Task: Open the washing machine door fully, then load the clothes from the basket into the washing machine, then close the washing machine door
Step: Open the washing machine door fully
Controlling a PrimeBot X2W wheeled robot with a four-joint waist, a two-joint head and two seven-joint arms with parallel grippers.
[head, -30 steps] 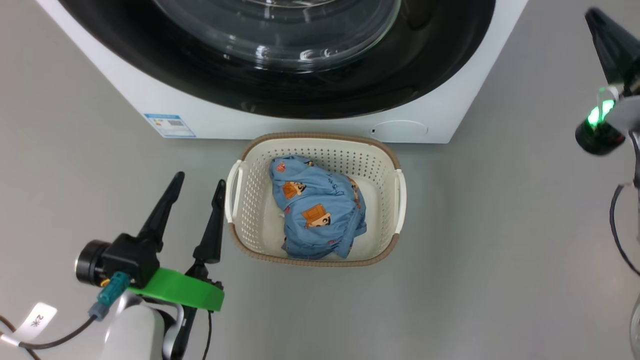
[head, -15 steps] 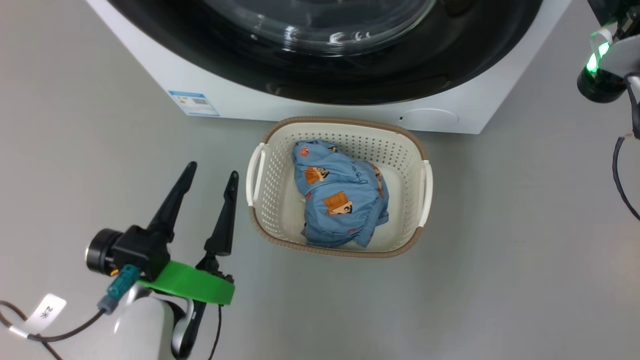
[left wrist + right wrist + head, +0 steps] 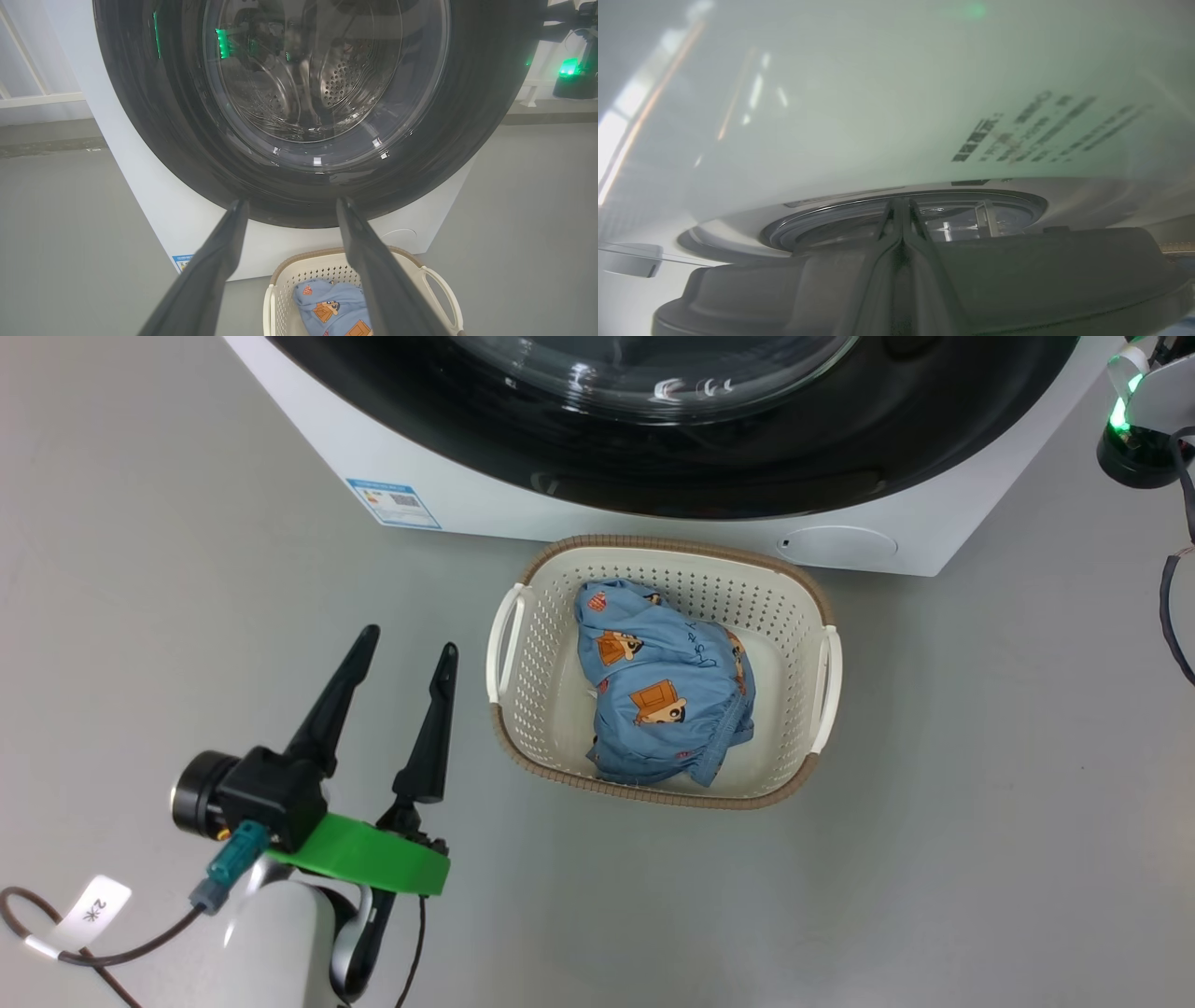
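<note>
Even diffuse light; glare specks on the washing machine door (image 3: 317, 107) glass; right wrist view hazy and blurred.

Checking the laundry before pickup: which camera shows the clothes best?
The head view: the whole clothes bundle lies unobstructed in the basket. The left wrist view catches just part of it, cut by the frame edge.

Grey floor (image 3: 980, 859) — on it the washing machine (image 3: 934, 527) and the basket (image 3: 541, 653)
</note>
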